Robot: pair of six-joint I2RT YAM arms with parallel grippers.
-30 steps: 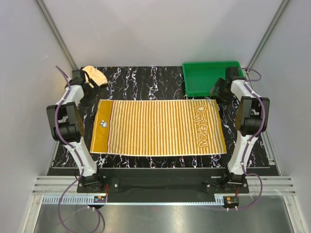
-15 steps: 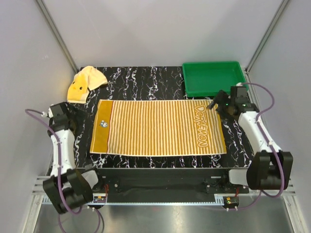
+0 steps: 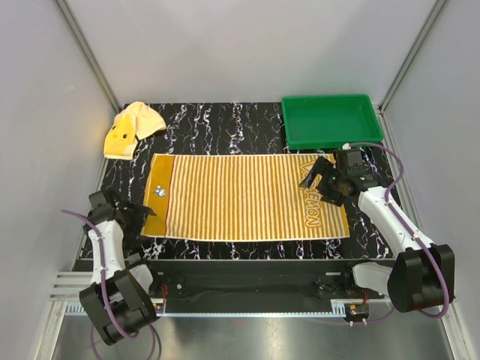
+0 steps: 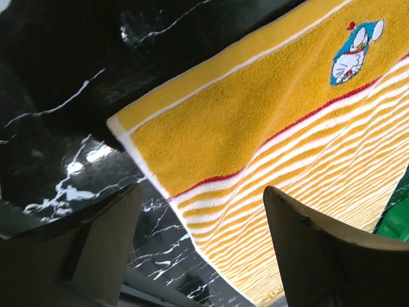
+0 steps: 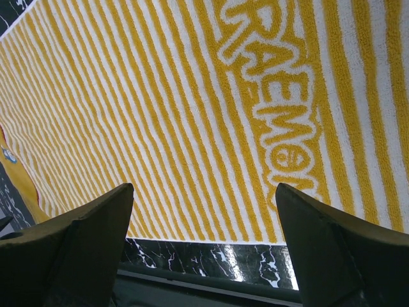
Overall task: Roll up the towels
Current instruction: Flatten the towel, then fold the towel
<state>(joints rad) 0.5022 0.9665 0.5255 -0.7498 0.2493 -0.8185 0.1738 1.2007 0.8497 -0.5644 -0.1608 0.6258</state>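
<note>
Nearest, at front left: left tool released, fingers spread over the plain orange near corner of the striped towel, gripping nothing. A little farther, at right: right tool likewise wide and empty above the lettered end of that striped towel, spread flat across the middle of the black marbled counter. Farthest back: yellow towel crumpled at the rear left corner, green tray at the rear right.

Table: striped towel, yellow towel, tray
</note>
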